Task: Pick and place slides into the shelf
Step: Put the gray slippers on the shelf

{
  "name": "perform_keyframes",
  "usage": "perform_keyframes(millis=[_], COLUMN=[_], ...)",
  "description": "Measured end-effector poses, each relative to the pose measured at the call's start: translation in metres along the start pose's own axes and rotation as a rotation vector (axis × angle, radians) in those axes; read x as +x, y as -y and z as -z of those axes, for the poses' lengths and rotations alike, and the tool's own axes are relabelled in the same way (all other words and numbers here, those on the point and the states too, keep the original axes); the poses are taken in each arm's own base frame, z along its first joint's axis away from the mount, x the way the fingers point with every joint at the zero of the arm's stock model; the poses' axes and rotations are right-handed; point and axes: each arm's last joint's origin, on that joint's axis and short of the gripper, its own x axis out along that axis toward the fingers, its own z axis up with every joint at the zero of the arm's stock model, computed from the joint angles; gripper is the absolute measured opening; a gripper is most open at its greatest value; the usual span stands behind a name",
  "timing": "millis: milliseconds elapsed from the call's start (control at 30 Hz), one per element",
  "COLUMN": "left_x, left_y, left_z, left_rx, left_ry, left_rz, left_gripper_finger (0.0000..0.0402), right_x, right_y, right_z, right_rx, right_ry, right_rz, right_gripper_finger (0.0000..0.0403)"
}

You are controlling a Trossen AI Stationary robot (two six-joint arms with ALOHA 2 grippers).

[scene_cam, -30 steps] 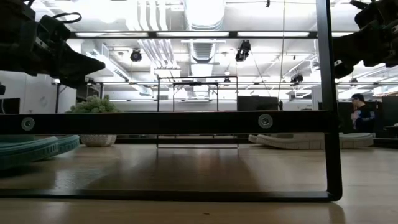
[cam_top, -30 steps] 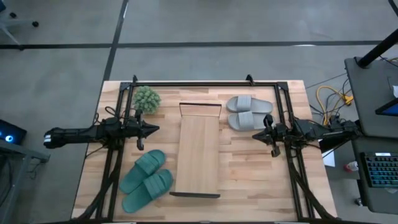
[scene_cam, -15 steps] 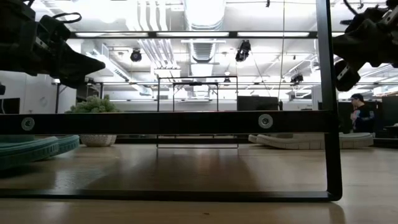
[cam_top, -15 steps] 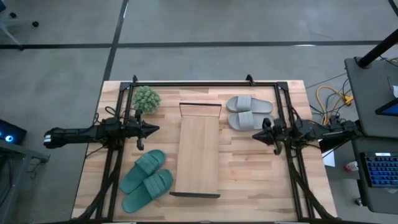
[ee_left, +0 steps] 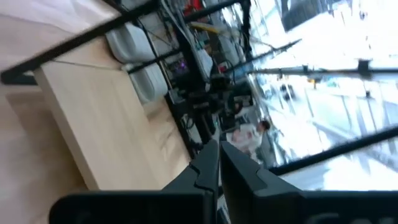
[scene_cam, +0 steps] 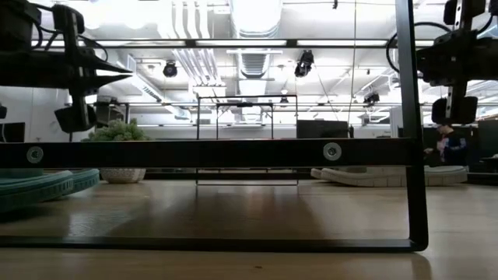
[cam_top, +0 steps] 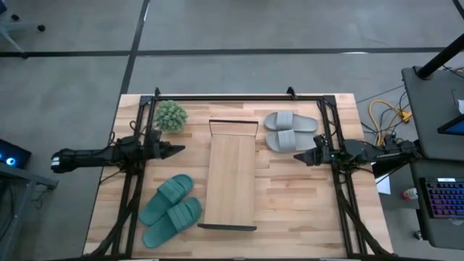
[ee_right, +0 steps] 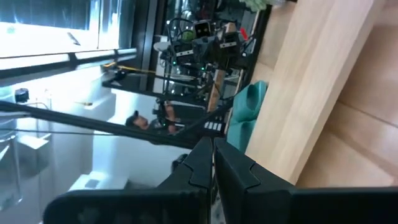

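The slides lie off the shelf point(cam_top: 233, 181): the grey pair point(cam_top: 290, 131) just beyond the right gripper point(cam_top: 298, 157), the green pair point(cam_top: 171, 209) nearer the left gripper point(cam_top: 180, 149), both grippers empty, fingers together.

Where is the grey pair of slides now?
In the high view the grey slides lie side by side on the table's far right part, between the shelf and the right gripper.

We look straight down on whole table point(cam_top: 290, 203); second camera sits at tabletop height, facing level across shelf point(scene_cam: 233, 152) into room. Wrist cameras face inward, each seeing shelf plank and opposite arm.
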Motion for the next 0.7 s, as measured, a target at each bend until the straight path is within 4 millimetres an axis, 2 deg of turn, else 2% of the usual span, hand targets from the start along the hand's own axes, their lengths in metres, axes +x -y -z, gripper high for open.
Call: perform_keyframes(millis=[467, 600, 700], left_x=[0.0, 0.001, 0.0], left_y=[-0.002, 0.006, 0.019], left_z=[-0.003, -0.006, -0.011], left_rx=[-0.012, -0.06, -0.012], left_ry=[0.094, 0.127, 0.182], left_rz=[-0.044, 0.035, 0.165], left_gripper_finger=[0.0, 0.0, 0.0], right_x=[0.0, -0.001, -0.003], right_y=[0.001, -0.007, -0.02], right_z=[-0.003, -0.007, -0.012], right_rx=[-0.001, -0.044, -0.112], right_ry=[0.09, 0.191, 0.296], right_rz=[0.019, -0.04, -0.147], right_gripper_finger=[0.0008, 0.0008, 0.0008])
